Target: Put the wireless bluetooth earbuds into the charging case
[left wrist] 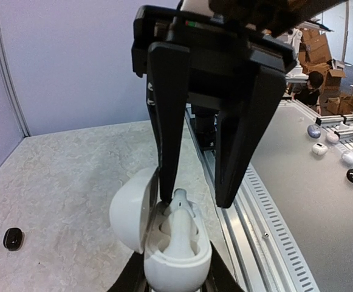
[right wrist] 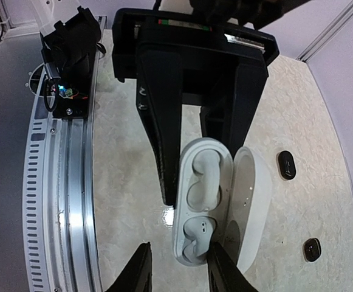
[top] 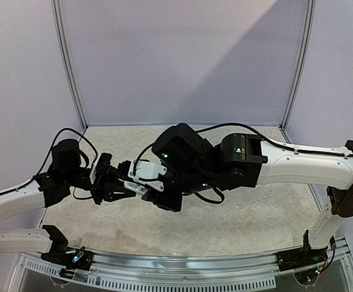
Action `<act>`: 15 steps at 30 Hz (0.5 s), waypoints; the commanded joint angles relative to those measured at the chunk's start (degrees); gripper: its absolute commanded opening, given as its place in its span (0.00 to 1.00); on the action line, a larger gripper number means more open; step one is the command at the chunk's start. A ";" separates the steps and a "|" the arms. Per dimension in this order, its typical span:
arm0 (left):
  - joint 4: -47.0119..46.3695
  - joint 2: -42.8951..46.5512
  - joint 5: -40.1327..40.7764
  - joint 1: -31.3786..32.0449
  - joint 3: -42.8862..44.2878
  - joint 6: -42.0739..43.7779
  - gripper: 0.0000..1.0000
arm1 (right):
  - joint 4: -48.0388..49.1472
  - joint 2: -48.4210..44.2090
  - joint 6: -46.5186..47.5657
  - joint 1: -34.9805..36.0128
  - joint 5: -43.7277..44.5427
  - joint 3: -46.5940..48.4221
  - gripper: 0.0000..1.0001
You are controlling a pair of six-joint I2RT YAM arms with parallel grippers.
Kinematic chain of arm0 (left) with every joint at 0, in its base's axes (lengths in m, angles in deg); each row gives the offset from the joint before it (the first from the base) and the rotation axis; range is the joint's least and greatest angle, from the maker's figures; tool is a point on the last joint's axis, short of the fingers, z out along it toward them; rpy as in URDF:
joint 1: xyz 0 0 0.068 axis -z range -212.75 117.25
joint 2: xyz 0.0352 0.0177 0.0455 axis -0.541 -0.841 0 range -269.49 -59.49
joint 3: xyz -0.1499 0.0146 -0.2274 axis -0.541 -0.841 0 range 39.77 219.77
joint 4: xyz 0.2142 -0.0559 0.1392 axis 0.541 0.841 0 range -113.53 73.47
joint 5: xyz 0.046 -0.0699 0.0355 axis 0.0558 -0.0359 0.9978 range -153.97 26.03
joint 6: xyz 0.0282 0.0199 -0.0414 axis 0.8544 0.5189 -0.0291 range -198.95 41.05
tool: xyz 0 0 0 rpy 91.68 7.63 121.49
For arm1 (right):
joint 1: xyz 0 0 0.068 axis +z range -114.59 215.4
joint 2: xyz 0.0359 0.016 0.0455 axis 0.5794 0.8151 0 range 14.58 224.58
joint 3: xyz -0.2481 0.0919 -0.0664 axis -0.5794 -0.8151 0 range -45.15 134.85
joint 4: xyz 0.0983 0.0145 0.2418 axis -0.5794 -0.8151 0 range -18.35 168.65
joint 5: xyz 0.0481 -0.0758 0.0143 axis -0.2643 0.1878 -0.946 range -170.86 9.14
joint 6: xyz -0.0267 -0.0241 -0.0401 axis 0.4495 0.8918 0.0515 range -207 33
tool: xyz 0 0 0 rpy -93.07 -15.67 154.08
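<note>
My left gripper (left wrist: 173,275) is shut on the open white charging case (left wrist: 177,255), held above the table with its lid (left wrist: 130,210) swung to one side. One white earbud (left wrist: 179,222) stands partly out of its slot. My right gripper (left wrist: 195,201) is open over the case, and one of its fingers (left wrist: 166,176) touches the tip of that earbud. In the right wrist view the case (right wrist: 188,188) holds a white earbud in each slot, one (right wrist: 203,165) above the other (right wrist: 195,236). The right gripper (right wrist: 177,263) straddles the case's near end. The two grippers meet above the table (top: 141,177), left of its middle.
Small black earbud cases lie on the mottled tabletop, one in the left wrist view (left wrist: 13,238) and two in the right wrist view (right wrist: 285,164) (right wrist: 311,249). The slotted metal rail (right wrist: 54,182) runs along the table's near edge. Small white and black items (left wrist: 319,149) sit on a grey surface beyond it.
</note>
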 commanded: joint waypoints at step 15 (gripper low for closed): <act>3.48 1.15 5.45 -0.05 0.08 2.83 0.00 | 25.70 -11.81 -18.53 -3.29 18.81 -15.24 0.33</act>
